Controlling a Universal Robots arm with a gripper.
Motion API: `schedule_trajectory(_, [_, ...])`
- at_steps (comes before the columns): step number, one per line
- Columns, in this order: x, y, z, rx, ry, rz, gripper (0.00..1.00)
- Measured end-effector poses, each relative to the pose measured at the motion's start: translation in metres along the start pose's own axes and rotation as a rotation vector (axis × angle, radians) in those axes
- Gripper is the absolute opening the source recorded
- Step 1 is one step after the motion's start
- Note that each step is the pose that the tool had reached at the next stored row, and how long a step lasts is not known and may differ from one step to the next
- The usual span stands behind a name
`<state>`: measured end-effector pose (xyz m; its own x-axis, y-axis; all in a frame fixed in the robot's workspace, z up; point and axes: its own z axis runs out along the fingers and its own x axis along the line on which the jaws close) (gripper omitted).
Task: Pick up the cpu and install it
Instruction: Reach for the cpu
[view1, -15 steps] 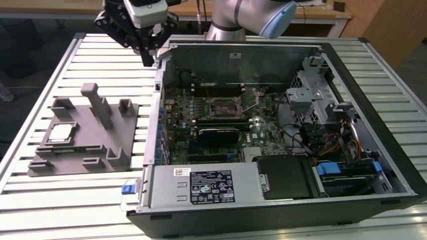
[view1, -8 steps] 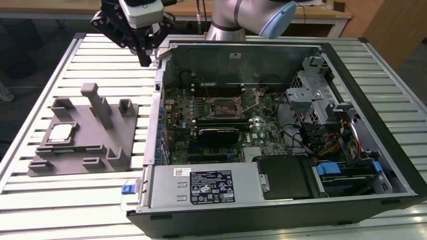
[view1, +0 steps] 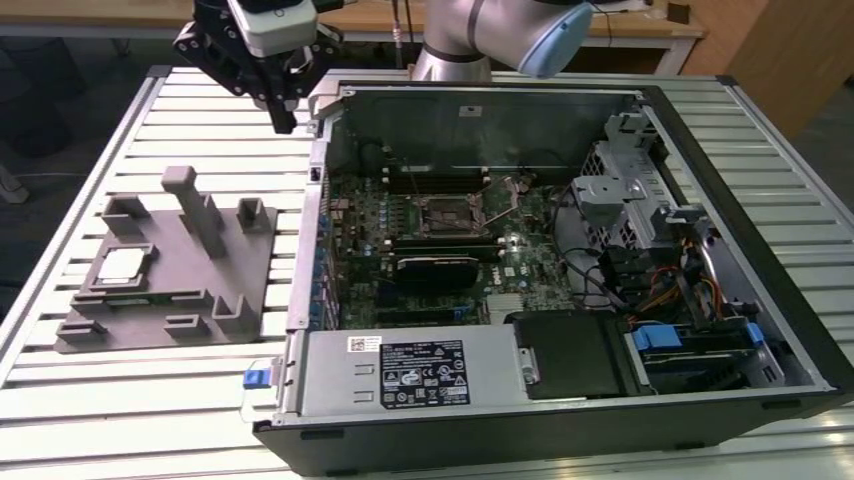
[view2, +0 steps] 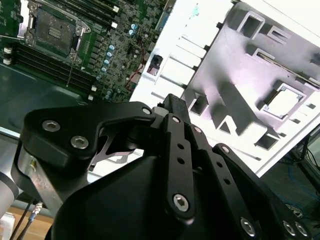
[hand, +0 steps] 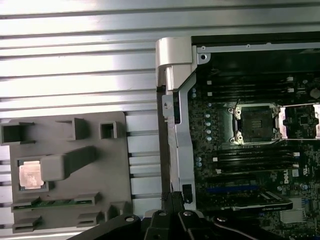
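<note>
The cpu (view1: 123, 265), a small pale silver square, lies in a recess of the grey fixture (view1: 180, 300) on the exterior view's left. It also appears in the first wrist view (hand: 31, 176) and the second wrist view (view2: 284, 102). My gripper (view1: 283, 122) hangs well above the slatted table, beyond the fixture and beside the case's far corner. Its black fingers (hand: 172, 197) are shut together with nothing between them. The open cpu socket (view1: 447, 212) sits on the motherboard inside the case, with its metal frame lifted (hand: 256, 124).
The open computer case (view1: 747, 150) fills the table's middle and the exterior view's right, with its sheet-metal wall (hand: 172, 100) between fixture and motherboard. Grey posts (view1: 200, 205) stand up from the fixture. A power supply (view1: 400, 375) lies at the case front.
</note>
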<state>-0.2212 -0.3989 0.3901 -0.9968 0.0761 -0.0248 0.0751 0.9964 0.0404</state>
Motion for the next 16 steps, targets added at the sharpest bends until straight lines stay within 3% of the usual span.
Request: schedule_trajectory(16, [0.0111,-0.0009,0.0002,0.0,0.0,0.0,0.11])
